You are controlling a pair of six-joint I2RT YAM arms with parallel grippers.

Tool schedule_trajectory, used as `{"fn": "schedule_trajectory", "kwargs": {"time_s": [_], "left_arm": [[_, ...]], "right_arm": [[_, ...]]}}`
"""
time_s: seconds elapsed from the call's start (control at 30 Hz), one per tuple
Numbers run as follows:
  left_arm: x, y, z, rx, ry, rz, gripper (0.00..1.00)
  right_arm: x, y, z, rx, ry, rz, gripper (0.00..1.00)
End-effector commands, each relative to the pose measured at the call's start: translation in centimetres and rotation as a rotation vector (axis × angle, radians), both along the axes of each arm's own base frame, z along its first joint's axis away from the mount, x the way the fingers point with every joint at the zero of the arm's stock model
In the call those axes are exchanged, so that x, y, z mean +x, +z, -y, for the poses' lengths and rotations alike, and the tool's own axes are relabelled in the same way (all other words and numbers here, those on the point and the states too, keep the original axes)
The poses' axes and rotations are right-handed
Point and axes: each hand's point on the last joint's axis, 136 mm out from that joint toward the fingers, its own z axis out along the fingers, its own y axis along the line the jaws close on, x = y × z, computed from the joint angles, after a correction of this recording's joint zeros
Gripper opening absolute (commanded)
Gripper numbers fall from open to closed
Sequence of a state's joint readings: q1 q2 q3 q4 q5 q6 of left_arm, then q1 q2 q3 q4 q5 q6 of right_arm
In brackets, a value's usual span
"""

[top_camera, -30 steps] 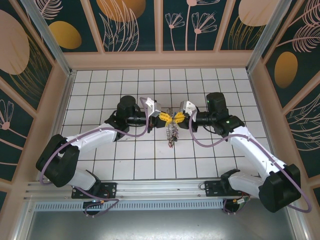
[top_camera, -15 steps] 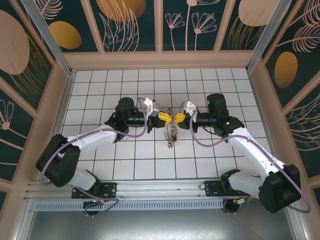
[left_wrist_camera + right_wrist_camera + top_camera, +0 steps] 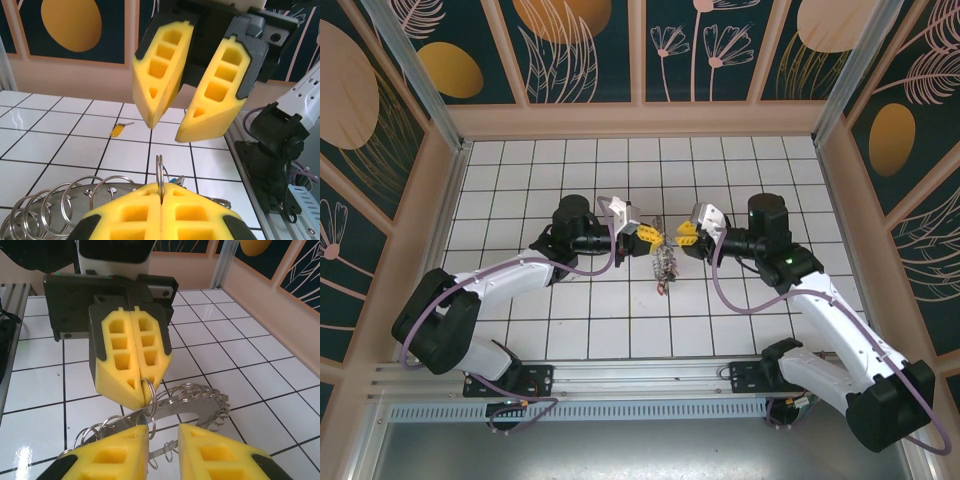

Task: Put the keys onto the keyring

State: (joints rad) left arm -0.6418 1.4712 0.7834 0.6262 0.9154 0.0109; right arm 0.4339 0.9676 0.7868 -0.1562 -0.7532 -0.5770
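Note:
My left gripper [image 3: 657,238] hangs over the middle of the tiled floor, shut on a small split ring [image 3: 160,171] of the keyring [image 3: 663,266]. The keyring dangles below it as a flat silvery crescent [image 3: 199,407] fringed with several small rings. My right gripper [image 3: 683,236] faces the left one from a short gap away, open, with nothing between its yellow fingers [image 3: 117,452]. In the left wrist view a key with a yellow tag [image 3: 118,130] lies flat on a tile beyond the right gripper [image 3: 167,131].
The white tiled floor [image 3: 620,310] is ringed by peach walls with dark flower panels [image 3: 585,50]. The right arm's base and its purple cable [image 3: 272,150] stand at the right in the left wrist view. A metal rail [image 3: 640,375] runs along the near edge.
The right gripper has let go and pulled back to the right, its jaws now apart. The left gripper stays shut on the ring, and the bundle hangs from it alone.

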Motion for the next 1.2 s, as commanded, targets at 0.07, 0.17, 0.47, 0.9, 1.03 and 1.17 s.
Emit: {"fn": "schedule_trajectory", "kwargs": {"time_s": [0.07,0.17,0.47,0.9,1.03,1.17], "left_arm": [[0.0,2.3,0.4,-0.04,-0.024,0.08,0.0],[-0.2,2.4,0.4,-0.043,-0.028,0.079,0.0],[-0.2,2.5,0.4,-0.044,-0.029,0.082,0.0],[0.0,2.6,0.5,-0.04,-0.03,0.099,0.0],[0.4,2.3,0.6,-0.022,-0.012,0.104,0.0],[0.9,1.3,0.7,0.034,-0.005,0.103,0.06]], "right_arm": [[-0.9,1.9,-1.8,0.038,0.114,0.028,0.23],[-0.8,1.4,-2.3,0.023,0.146,0.006,0.23],[0.3,-0.4,-2.7,-0.018,0.14,-0.025,0.23],[0.3,-0.8,-2.8,-0.028,0.163,-0.061,0.05],[0.3,-0.5,-2.9,-0.029,0.171,-0.074,0.0],[0.3,-0.2,-2.9,-0.036,0.17,-0.081,0.0]]}}
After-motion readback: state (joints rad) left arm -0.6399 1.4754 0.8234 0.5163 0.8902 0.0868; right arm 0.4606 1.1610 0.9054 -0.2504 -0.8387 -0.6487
